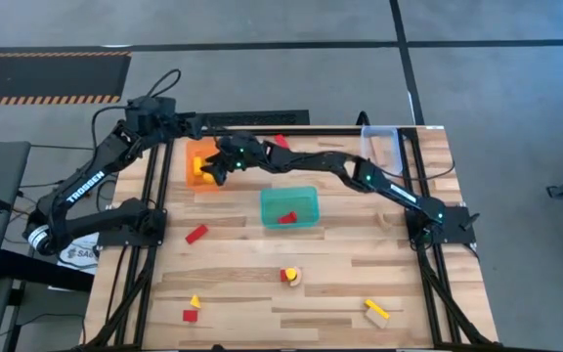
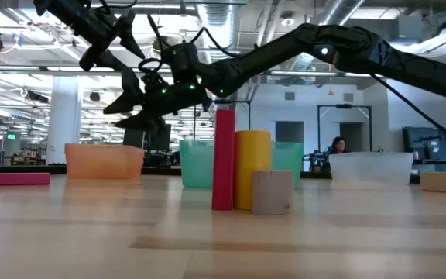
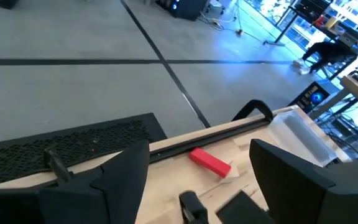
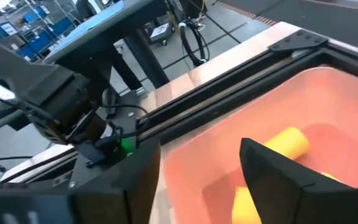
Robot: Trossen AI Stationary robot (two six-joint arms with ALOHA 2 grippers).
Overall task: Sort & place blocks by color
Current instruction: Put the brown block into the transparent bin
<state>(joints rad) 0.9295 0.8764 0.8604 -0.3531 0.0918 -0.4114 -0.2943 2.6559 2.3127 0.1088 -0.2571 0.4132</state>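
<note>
High view: right end effector (image 1: 213,166) positioned over orange tray (image 1: 192,150), fingers spread, gripping nothing. Yellow blocks (image 4: 284,142) lying directly beneath. Left end effector (image 1: 201,125) parked just behind, fingers spread.

The only clear lettering is the white brand name "TROSSEN" running along the left arm (image 1: 88,183) in the high view. A white sheet (image 1: 78,253) under that arm's base carries dark print, cut off and too small to read.
</note>
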